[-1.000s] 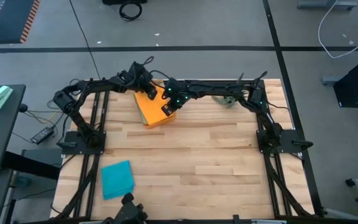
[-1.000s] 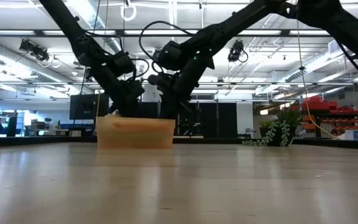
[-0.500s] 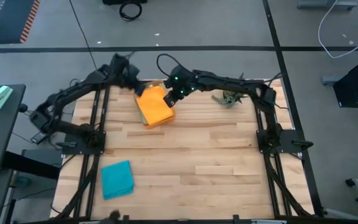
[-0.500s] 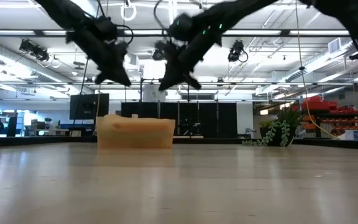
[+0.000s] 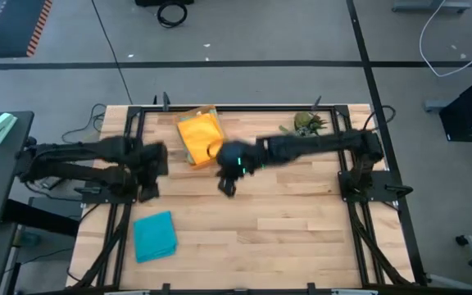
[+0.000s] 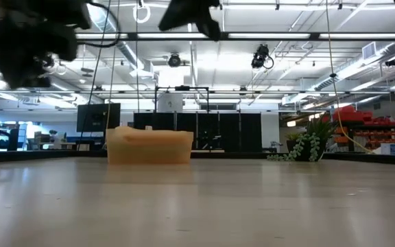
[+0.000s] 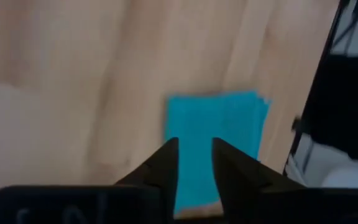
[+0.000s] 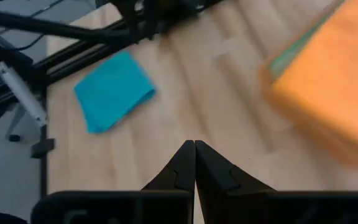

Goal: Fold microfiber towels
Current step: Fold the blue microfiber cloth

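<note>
A stack of folded microfiber towels [image 5: 199,135], orange on top, rests on the wooden table near its far edge; it also shows in the low view [image 6: 149,145] and the right wrist view [image 8: 328,81]. A folded teal towel [image 5: 154,236] lies flat near the front left corner. My left gripper [image 5: 148,187] hangs open above the table's left side, with the teal towel [image 7: 219,134] ahead of its fingers. My right gripper [image 5: 226,187] hangs shut over the table's middle, on the near side of the stack, holding nothing [image 8: 194,146].
A small green plant [image 5: 306,124] stands at the far right of the table, also in the low view [image 6: 310,147]. Black frame rails run along the table's left and right sides. Bare wood lies between the stack and the teal towel [image 8: 114,90].
Both grippers have come off the orange stack, risen, and swung toward the table's near edge. The left one has gone to the left side, toward the teal towel; the right one has come over the table's middle. The stack has stayed in place.
</note>
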Controlling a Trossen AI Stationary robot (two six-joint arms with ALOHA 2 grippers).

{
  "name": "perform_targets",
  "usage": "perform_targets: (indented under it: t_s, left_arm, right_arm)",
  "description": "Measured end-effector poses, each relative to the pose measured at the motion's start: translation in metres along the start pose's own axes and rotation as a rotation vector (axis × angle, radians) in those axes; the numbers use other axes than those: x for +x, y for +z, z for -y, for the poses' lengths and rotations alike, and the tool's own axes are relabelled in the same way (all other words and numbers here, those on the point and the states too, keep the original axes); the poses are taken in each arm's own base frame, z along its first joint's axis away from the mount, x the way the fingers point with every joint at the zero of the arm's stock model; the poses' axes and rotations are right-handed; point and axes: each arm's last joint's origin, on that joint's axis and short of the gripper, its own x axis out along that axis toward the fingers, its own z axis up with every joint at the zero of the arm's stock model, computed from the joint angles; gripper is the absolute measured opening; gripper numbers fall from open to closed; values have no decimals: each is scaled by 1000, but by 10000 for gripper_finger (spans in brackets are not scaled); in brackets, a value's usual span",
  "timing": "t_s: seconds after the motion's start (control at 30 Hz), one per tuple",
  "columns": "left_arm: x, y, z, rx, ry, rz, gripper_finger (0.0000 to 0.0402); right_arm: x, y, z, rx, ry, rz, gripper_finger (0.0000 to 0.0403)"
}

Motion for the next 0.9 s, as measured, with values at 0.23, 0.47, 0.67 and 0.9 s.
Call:
perform_targets:
  t_s: [0.23,0.47,0.67,0.9]
  left_arm:
    - [54,-28,20,48,-41,-58,177]
    - [77,-27,31,157,164,7,190]
    - [96,-18,54,407,60,82,175]
    - [111,-30,82,782,-34,94,163]
  right_arm:
    - [5,-51,-75,6,-21,-2,14]
    - [0,-68,-97,57,-32,23,15]
    - [-2,-76,-98,32,-61,-27,15]
    - [-3,-85,-92,15,-122,-125,16]
